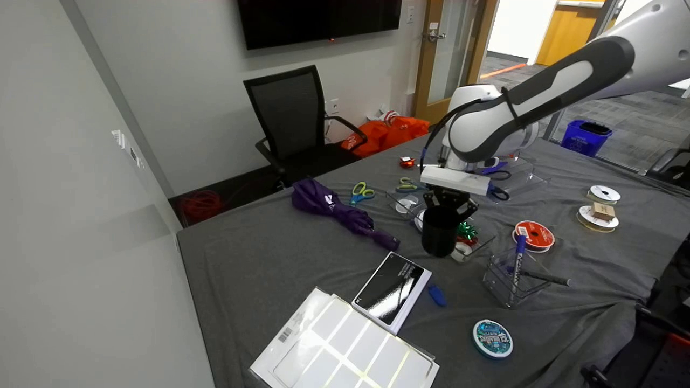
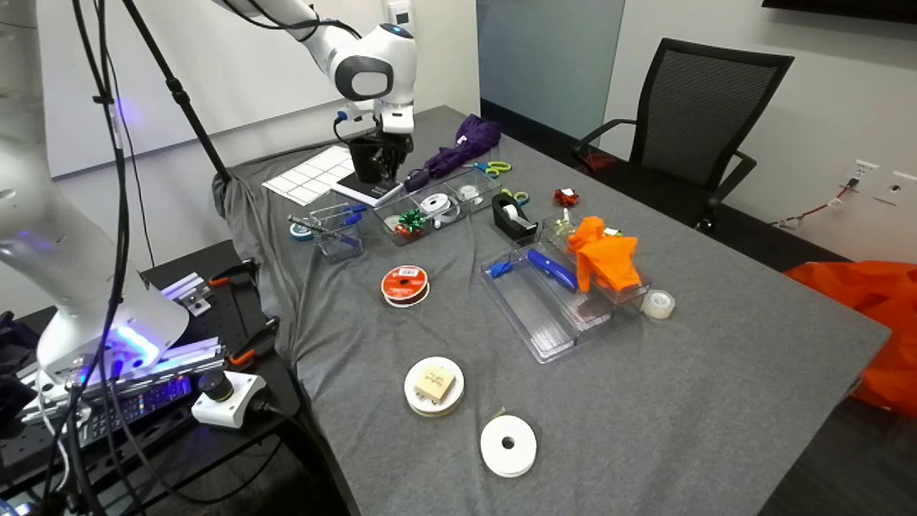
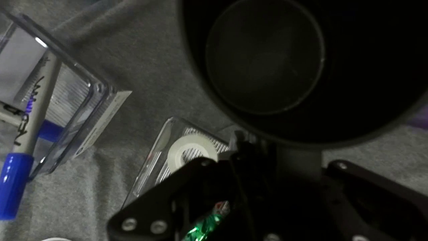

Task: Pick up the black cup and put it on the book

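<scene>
The black cup (image 1: 439,231) is held upright by my gripper (image 1: 458,210), in the air beside the clear organizer tray. In an exterior view the cup (image 2: 364,159) appears in front of or above the book (image 2: 367,189). The gripper (image 2: 390,159) is on the cup's side there. The book (image 1: 389,288) lies flat on the table, with a glossy black cover and white edges. In the wrist view I look into the cup (image 3: 264,60), its rim passing just past the dark fingers (image 3: 274,157). The exact finger contact is too dark to see. The book is out of the wrist view.
A white grid panel (image 1: 350,345) adjoins the book. A purple umbrella (image 1: 350,215), a clear tray (image 1: 480,248) with tape and a green bow, a blue object (image 1: 437,295), a clear pen holder (image 1: 515,283) and a round tin (image 1: 492,338) lie around.
</scene>
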`<action>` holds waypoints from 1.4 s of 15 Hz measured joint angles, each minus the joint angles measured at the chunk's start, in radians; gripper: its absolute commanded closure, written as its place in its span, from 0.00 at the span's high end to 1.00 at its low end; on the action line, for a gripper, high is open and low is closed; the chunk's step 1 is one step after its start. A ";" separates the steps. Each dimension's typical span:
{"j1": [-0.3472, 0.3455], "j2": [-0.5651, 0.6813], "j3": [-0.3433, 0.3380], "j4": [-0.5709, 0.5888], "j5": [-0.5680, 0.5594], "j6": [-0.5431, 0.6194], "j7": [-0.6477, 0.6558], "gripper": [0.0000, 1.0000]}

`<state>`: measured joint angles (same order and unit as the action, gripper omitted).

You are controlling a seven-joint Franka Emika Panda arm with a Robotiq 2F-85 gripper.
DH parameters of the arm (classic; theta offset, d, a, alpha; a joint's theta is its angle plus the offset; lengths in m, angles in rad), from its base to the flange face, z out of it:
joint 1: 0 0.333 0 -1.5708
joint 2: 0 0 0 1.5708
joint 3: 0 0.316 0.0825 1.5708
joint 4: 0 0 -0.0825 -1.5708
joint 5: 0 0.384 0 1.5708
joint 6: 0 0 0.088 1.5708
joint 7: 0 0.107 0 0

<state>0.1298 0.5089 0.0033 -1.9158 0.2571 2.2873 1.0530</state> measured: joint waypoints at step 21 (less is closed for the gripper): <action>0.072 0.259 0.069 0.206 0.106 0.122 0.088 0.05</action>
<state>0.2023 0.7684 0.0723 -1.7095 0.3630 2.4091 1.1411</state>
